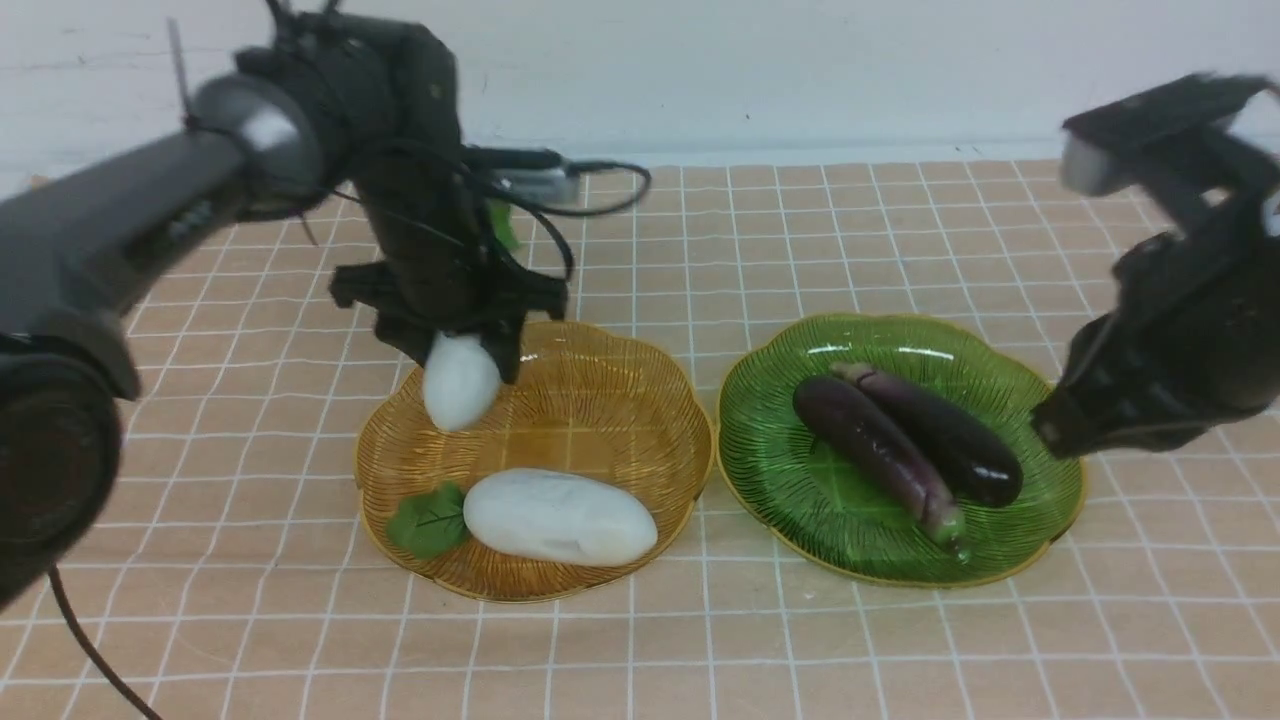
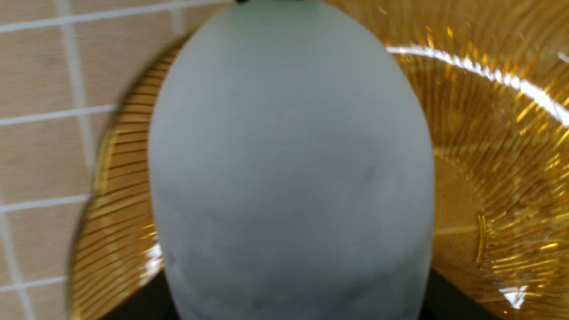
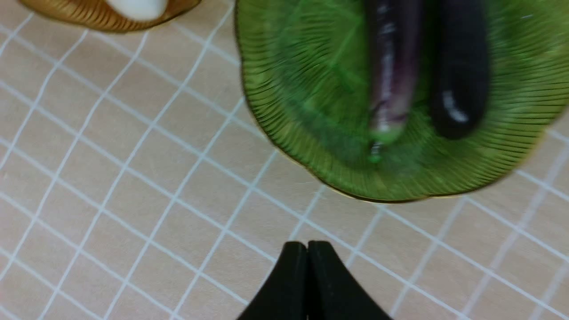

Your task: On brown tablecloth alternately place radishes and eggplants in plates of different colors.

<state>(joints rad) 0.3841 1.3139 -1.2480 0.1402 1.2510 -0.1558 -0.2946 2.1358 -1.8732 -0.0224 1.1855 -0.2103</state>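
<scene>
The left pincer [image 1: 458, 362] points down over the far-left part of the amber plate [image 1: 600, 350] and is clamped on the far radish [image 1: 460, 395]. This radish hangs upright between the two fingers. Its rounded white end sticks out below them, low over the plate's ribbed wall; whether it touches the plate cannot be told. In the left wrist view the far radish [image 2: 289, 178] fills most of the picture, with the amber plate [image 2: 489, 155] behind it.

The near radish [image 1: 560, 517] lies flat in the near part of the same plate, its green leaf [image 1: 428, 522] pointing left, well apart from the pincer.

On the right, the green plate [image 1: 800, 480] holds two eggplants side by side and touching: the left eggplant [image 1: 870, 445] with its stem end near, and the right eggplant [image 1: 945, 440].

The right pincer [image 1: 1045, 425] hangs by that plate's right rim, its tips pressed together and holding nothing. Both plates sit on the checked cloth [image 1: 250, 600].
</scene>
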